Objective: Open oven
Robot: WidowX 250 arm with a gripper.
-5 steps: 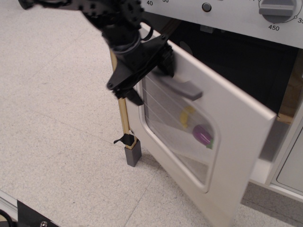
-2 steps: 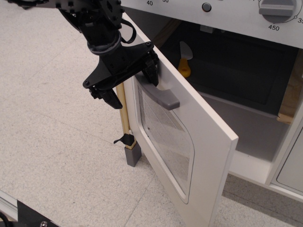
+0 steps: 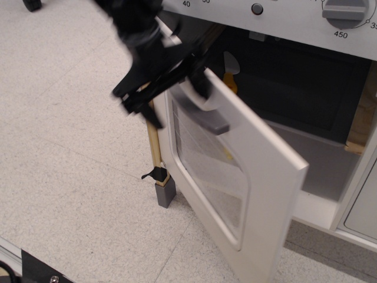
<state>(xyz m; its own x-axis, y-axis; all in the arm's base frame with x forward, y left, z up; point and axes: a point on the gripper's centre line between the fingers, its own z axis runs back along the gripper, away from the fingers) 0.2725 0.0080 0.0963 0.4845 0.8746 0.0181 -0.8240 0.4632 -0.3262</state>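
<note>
The white oven fills the right side, with its grey knob panel (image 3: 283,15) along the top. Its door (image 3: 265,194) stands swung out toward the left front, showing the rounded wire-lined window (image 3: 206,168) and the grey bar handle (image 3: 207,119). The dark cavity (image 3: 300,82) is exposed, with a yellow and white utensil (image 3: 231,72) inside. My black gripper (image 3: 171,97) is motion-blurred at the door's upper left corner. Its fingers are spread, one outside the door edge (image 3: 138,106) and one by the handle's near end (image 3: 200,85). It holds nothing.
A wooden leg with a grey foot (image 3: 164,191) stands at the oven's left front corner, just left of the door. A plain white cabinet door (image 3: 362,209) is at the far right. A speckled floor (image 3: 70,165) spreads to the left. A black base edge (image 3: 35,271) sits bottom left.
The door swung far open, then came back slightly toward the oven. The gripper moved left with it, then up and right, and is now blurred.
</note>
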